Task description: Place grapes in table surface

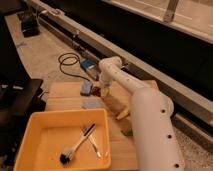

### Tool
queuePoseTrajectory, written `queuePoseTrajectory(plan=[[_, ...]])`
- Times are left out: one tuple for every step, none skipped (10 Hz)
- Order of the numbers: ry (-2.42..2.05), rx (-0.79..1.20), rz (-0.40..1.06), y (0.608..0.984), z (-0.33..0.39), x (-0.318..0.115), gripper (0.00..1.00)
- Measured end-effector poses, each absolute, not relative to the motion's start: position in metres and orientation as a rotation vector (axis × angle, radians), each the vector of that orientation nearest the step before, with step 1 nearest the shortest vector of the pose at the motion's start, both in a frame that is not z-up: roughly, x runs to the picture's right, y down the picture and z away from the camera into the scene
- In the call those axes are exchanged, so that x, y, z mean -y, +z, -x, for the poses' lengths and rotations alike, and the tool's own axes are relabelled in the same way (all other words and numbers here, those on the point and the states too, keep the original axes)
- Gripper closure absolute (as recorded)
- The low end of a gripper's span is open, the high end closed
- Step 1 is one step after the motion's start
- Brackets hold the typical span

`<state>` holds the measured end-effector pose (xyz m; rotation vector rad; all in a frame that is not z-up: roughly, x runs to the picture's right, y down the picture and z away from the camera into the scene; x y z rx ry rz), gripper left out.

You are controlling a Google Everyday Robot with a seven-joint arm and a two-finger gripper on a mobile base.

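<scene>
My white arm (145,115) reaches from the lower right across the wooden table (65,97). The gripper (105,92) points down just above the table's back part, right of a blue sponge (86,88). I cannot make out grapes as such; they may be hidden under or inside the gripper. A small dark greenish thing (127,132) lies on the table next to my arm, too unclear to name.
A yellow bin (30,145) at the front left holds a brush (75,147) and a utensil. A pale blue cloth (92,103) and a yellow banana-like object (123,114) lie on the table. A cable (67,62) lies on the floor behind.
</scene>
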<state>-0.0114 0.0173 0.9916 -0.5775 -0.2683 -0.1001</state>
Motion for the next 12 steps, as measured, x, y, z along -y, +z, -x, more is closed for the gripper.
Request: queuePoseTrajectory(plan=[[-0.1,0.269,0.584,0.993,0.011,-0.02,0.72],[-0.101,0.268,0.588,0.994,0.01,-0.022,0.79],[-0.108,0.262,0.591,0.992,0.008,-0.025,0.92],[-0.114,0.253,0.583,0.988,0.008,-0.023,0.98],[-0.119,0.243,0.572,0.981,0.01,-0.017,1.0],[-0.122,0.236,0.556,0.968,0.013,-0.007,1.0],[-0.122,0.229,0.538,0.957,0.013,0.003,1.0],[-0.119,0.215,0.511,0.94,0.009,0.017,1.0],[-0.116,0.201,0.48,0.921,0.008,0.034,1.0],[-0.112,0.187,0.446,0.902,0.006,0.05,1.0],[-0.105,0.159,0.409,0.883,-0.002,0.066,1.0],[-0.099,0.138,0.385,0.871,-0.01,0.076,1.0]])
